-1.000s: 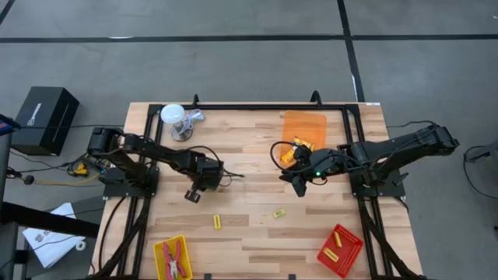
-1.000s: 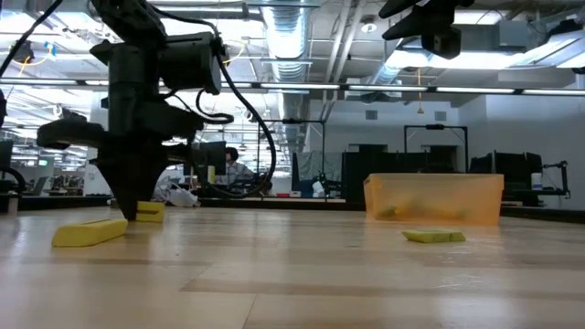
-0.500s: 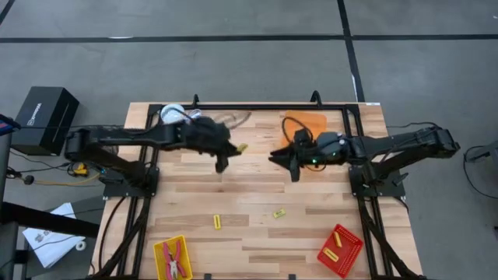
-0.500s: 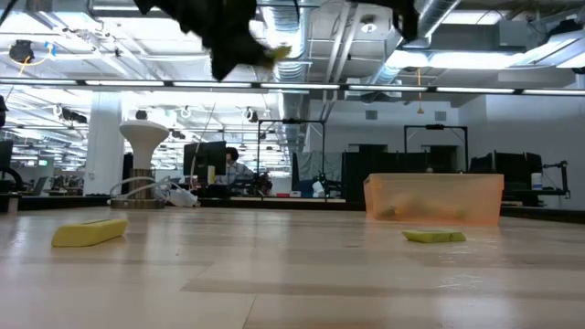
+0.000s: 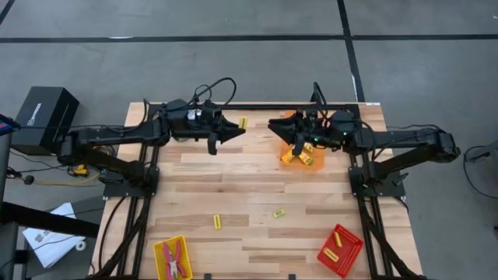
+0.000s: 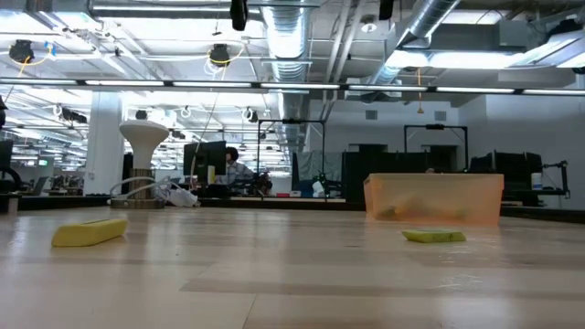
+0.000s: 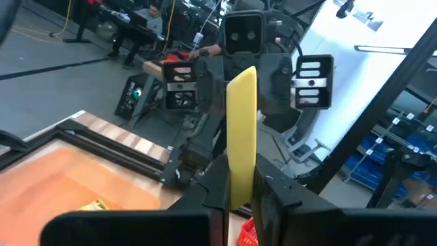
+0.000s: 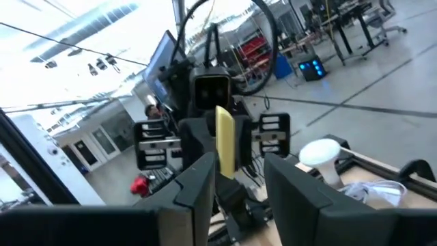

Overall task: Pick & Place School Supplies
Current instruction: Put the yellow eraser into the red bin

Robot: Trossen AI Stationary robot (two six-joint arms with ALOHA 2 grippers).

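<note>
My left gripper (image 5: pixel 235 127) is raised over the table's far edge, pointing level toward the right, and is shut on a yellow stick (image 5: pixel 242 123). Facing it a short way off, my right gripper (image 5: pixel 272 124) hangs open above the orange tray (image 5: pixel 313 123), nothing between its fingers (image 8: pixel 198 184). The right wrist view shows the stick (image 8: pixel 224 145) in front of the left gripper. Yellow blocks (image 5: pixel 294 156) lie in the orange tray. Two more (image 5: pixel 217 222) (image 5: pixel 278 212) lie flat on the tabletop. My left gripper pinches the yellow stick's lower end (image 7: pixel 237 195) between its two fingers. The fingers come level from the table's left. The rest of the stick stands up out of the fingertips (image 7: pixel 208 195), lifted clear of the table.
A yellow tray (image 5: pixel 159 250) with red-handled pliers sits at the near left, and a red tray (image 5: pixel 352 247) with yellow sticks at the near right. In the low view a white cup-like object (image 6: pixel 146 146) stands at the far left. The table's middle is bare wood.
My left gripper has lifted the yellow stick off the table's middle, risen high, moved to the far edge and turned from pointing down to level. My right gripper has risen and swung toward the far edge, tipping up to level, and now faces the left one.
</note>
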